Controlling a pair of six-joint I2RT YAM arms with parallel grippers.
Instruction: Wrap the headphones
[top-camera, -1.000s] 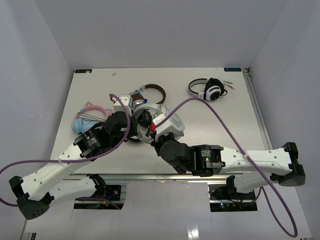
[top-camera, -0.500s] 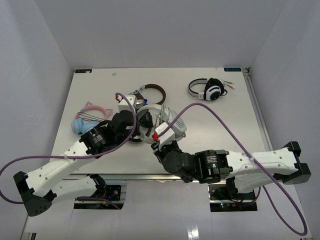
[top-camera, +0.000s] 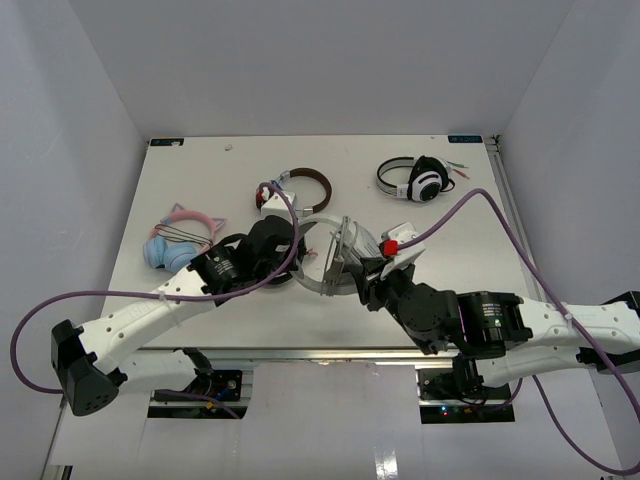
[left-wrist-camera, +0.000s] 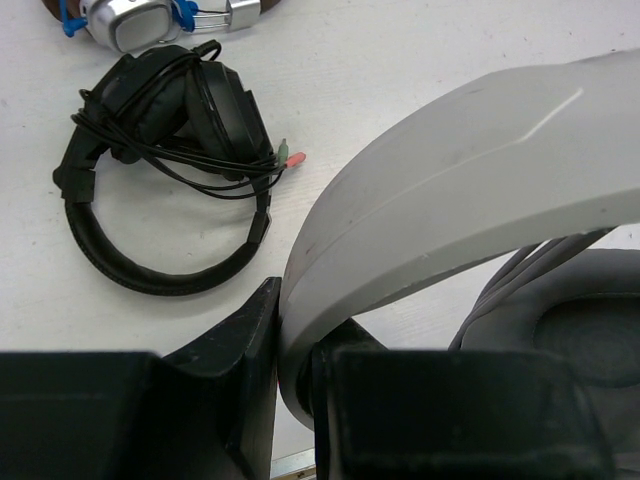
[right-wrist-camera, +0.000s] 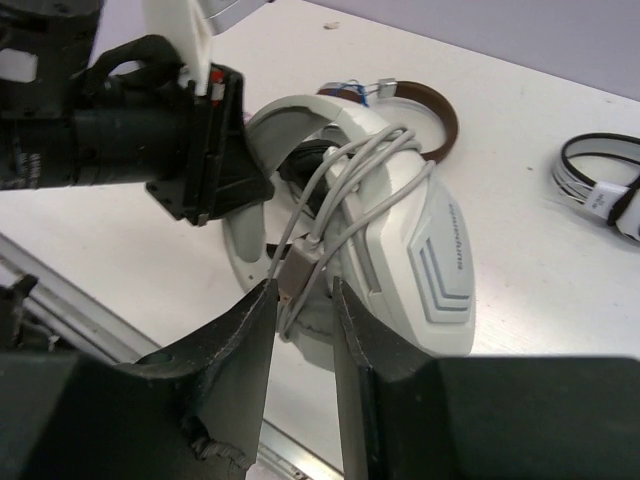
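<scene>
1. The white worktop (top-camera: 200, 170) has a few pairs of headphones on it.
2. The headphones (right-wrist-camera: 440, 260), big, white and grey, are near the middle of the worktop, between the two arms, tipped up on one side.
3. The left end effector (left-wrist-camera: 297, 345) is closed tight on their wide white band.
4. The right end effector (right-wrist-camera: 302, 290) is open a little, and its fingers do not pinch anything.
5. The thin grey cable (right-wrist-camera: 340, 170) is looped over the ear cup, and one part runs down between the right fingers.
6. A smaller black pair (left-wrist-camera: 150, 105) lies on the worktop just past the band.
</scene>
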